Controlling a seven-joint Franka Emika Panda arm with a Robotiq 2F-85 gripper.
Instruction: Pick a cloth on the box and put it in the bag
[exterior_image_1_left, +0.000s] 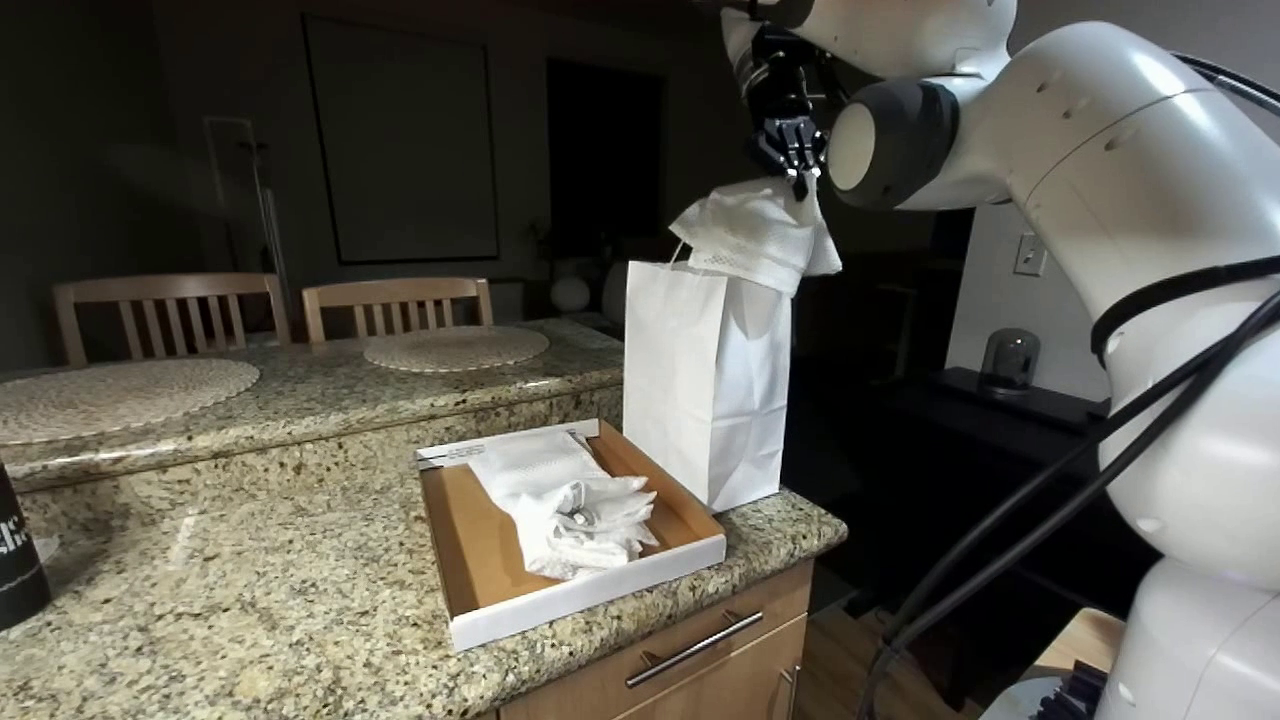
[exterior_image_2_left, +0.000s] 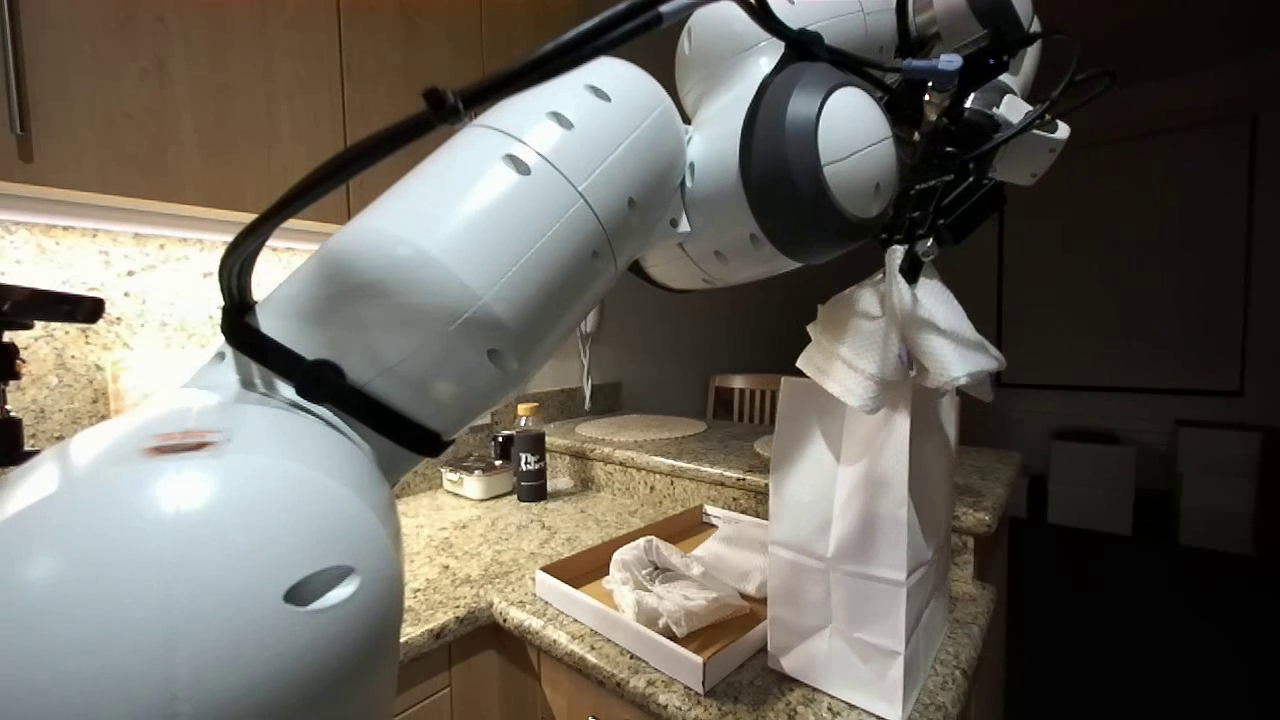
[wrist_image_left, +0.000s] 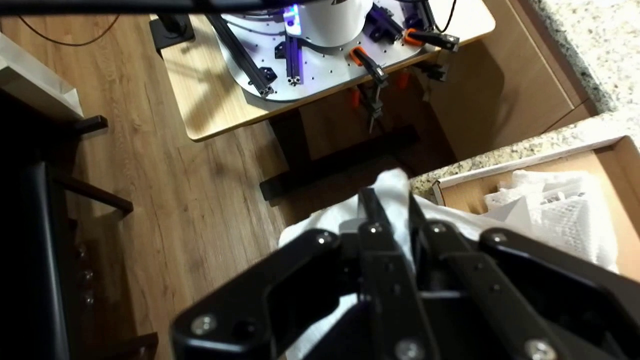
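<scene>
My gripper (exterior_image_1_left: 800, 188) is shut on a white cloth (exterior_image_1_left: 755, 232), which hangs in loose folds from the fingertips. The same cloth (exterior_image_2_left: 860, 345) hangs at the top of the white paper bag (exterior_image_2_left: 850, 530) in both exterior views; its lower edge covers part of the bag's opening. Whether any of it is inside the bag cannot be told. In the wrist view the cloth (wrist_image_left: 392, 187) is pinched between the two fingers. The bag (exterior_image_1_left: 680, 380) stands upright beside the shallow box (exterior_image_1_left: 590, 598). More white cloth (exterior_image_1_left: 580, 515) lies crumpled in the box.
The bag and box stand near the granite counter's (exterior_image_1_left: 250, 600) edge, above a drawer handle (exterior_image_1_left: 695, 648). A dark bottle (exterior_image_2_left: 530, 460) and a lidded container (exterior_image_2_left: 478, 478) stand farther back. Round placemats (exterior_image_1_left: 457, 347) lie on the raised ledge, with chairs (exterior_image_1_left: 395, 305) behind.
</scene>
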